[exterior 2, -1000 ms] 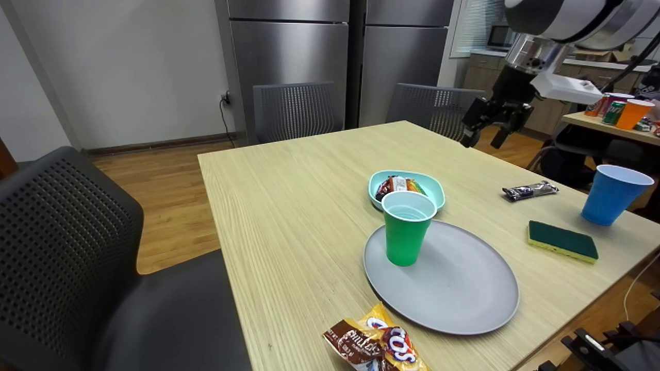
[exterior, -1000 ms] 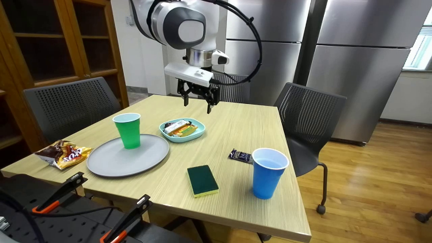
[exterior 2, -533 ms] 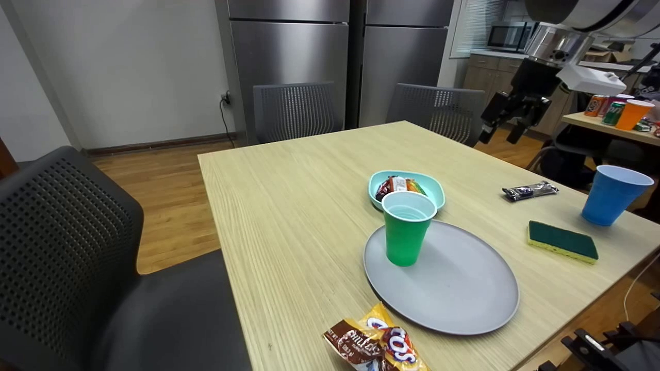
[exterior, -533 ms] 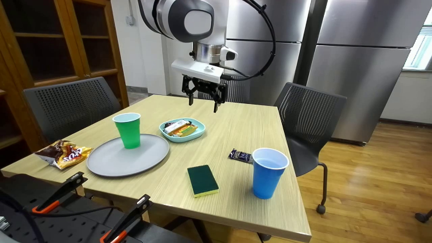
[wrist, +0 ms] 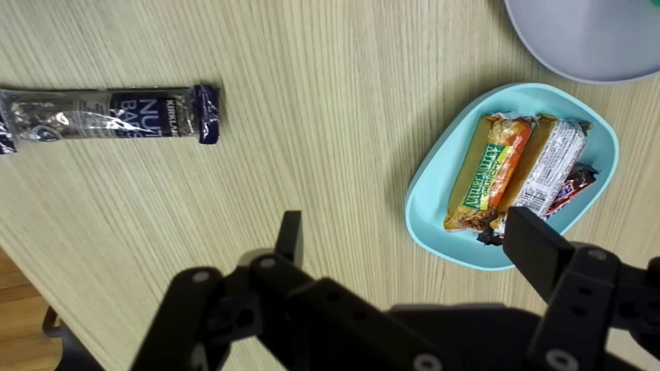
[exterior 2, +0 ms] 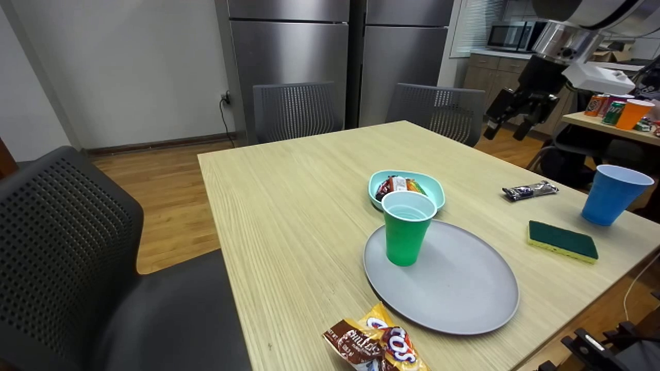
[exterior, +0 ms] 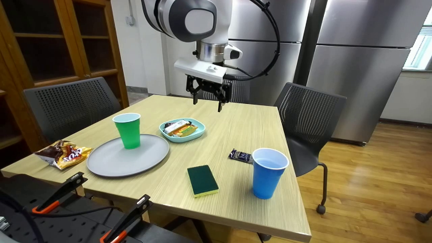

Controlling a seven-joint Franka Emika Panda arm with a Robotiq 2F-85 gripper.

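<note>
My gripper [wrist: 403, 216] hangs well above the table with its jaws wide apart and nothing between them; in both exterior views the gripper [exterior: 207, 106] touches nothing. Nearest below, a turquoise bowl [wrist: 430, 196] holds an orange-and-green granola bar [wrist: 487, 175], a bar with a white barcode label [wrist: 546, 165] and a dark red wrapper [wrist: 575, 183]. One finger [wrist: 533, 247] covers part of the bowl in the wrist view. Off to the left there, a dark blue nut bar [wrist: 139, 113] lies flat on the wood; it also shows in an exterior view as the nut bar [exterior 2: 530, 191].
A green cup [exterior: 128, 133] stands on a grey plate [exterior: 111, 162], with a yellow-brown snack bag [exterior: 64, 153] beside it. A blue cup [exterior: 266, 179] stands by the nut bar, near a green-and-yellow sponge [exterior: 202, 180]. Chairs [exterior: 307, 125] surround the table.
My gripper has moved right in both exterior views, a little upward too, and has slowed over the last half second. Its jaws stay apart. The objects on the table have not moved.
</note>
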